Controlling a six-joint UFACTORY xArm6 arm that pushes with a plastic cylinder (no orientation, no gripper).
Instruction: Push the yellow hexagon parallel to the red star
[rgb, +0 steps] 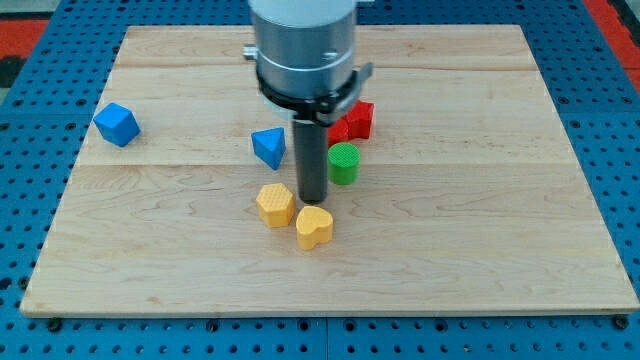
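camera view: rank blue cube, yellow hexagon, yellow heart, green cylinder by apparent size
1. blue cube, looks largest, though farther back
2-3. yellow hexagon and yellow heart, too alike to rank
4. green cylinder, smallest, just right of my rod

My tip sits between hexagon and heart.

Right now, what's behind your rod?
My tip sits between yellow hexagon and yellow heart. Behind the rod, a red block shows partly; its left side is covered.

On the wooden board (480, 250), the tip (313, 198) sits between yellow hexagon (275, 204) at the view's left and yellow heart (314, 228) just below, green cylinder (344, 163) upper right, red star (355, 120) above it.
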